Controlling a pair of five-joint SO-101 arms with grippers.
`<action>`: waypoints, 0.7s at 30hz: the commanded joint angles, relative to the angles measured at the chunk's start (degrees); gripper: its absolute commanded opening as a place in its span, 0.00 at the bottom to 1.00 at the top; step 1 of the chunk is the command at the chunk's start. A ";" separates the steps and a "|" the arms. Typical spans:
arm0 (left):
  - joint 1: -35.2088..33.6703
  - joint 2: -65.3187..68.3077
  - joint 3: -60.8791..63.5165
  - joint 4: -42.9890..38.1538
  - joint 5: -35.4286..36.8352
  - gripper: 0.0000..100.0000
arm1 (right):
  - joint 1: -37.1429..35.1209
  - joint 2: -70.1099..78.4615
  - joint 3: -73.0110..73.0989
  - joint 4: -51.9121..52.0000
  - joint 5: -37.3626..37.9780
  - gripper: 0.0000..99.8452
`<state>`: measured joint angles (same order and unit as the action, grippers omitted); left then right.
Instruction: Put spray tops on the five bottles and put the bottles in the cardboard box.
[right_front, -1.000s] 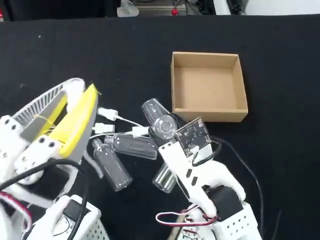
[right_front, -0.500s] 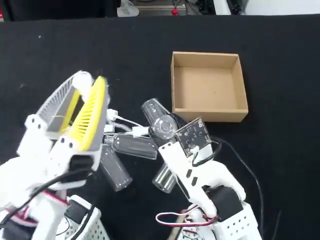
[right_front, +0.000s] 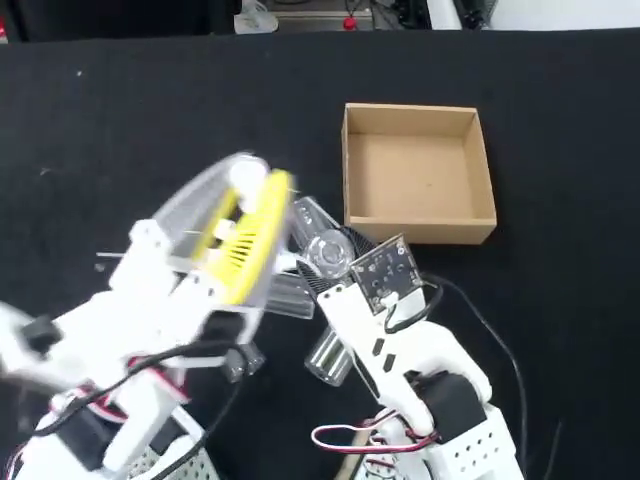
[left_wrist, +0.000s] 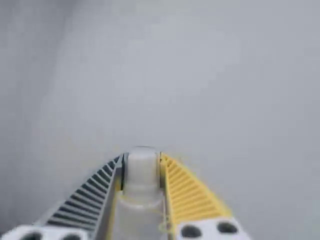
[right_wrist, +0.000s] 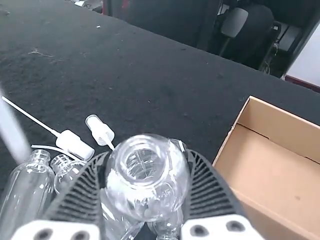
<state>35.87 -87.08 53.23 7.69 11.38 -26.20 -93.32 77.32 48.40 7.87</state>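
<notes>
**Two grippers, one part held in each**

Left gripper (right_front: 260, 172): raised above the worktop (right_front: 150, 90), out from the near left corner of the cardboard box (right_front: 420, 232) and well apart from it. Its fingers (left_wrist: 190, 195), one grey and one yellow, are pressed against a white spray top (left_wrist: 142, 172). The cap sits between the tips, with its end about level with them.

Right gripper (right_front: 330, 252): just off the same near left corner of the box, closer to it than the left gripper. Its black fingers are closed round a clear bottle (right_wrist: 145, 170), one on each side of the body. The bottle's mouth is uncapped and points toward the wrist camera. Whether the bottle touches the box cannot be told.

Lying bottles (right_front: 328, 355): four more clear ones are on their sides on the worktop.
- One is just beside the held bottle, toward the box's left wall.
- One is farther from the box, beside the right arm.
- Two are partly under the left arm.

The right wrist view shows open necks on two of them.

Loose spray tops (right_wrist: 100, 129): three white ones lie on the worktop, farther from the box than the held bottle. A thin tube trails from one of them.

The box stands open side up on the worktop. Every bottle seen is outside it.
</notes>
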 joint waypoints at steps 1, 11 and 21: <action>6.02 7.03 -1.01 -1.14 -7.82 0.03 | -0.62 -0.92 -0.40 -1.76 0.00 0.01; 7.52 14.15 -2.33 -4.31 -16.70 0.03 | -0.62 -0.92 -0.48 -1.76 0.09 0.01; 7.34 14.59 3.91 -14.59 -16.53 0.03 | -0.62 -0.92 -0.57 -1.76 0.09 0.01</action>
<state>42.73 -72.92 55.96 -2.24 -4.79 -26.20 -93.32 77.32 48.40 7.87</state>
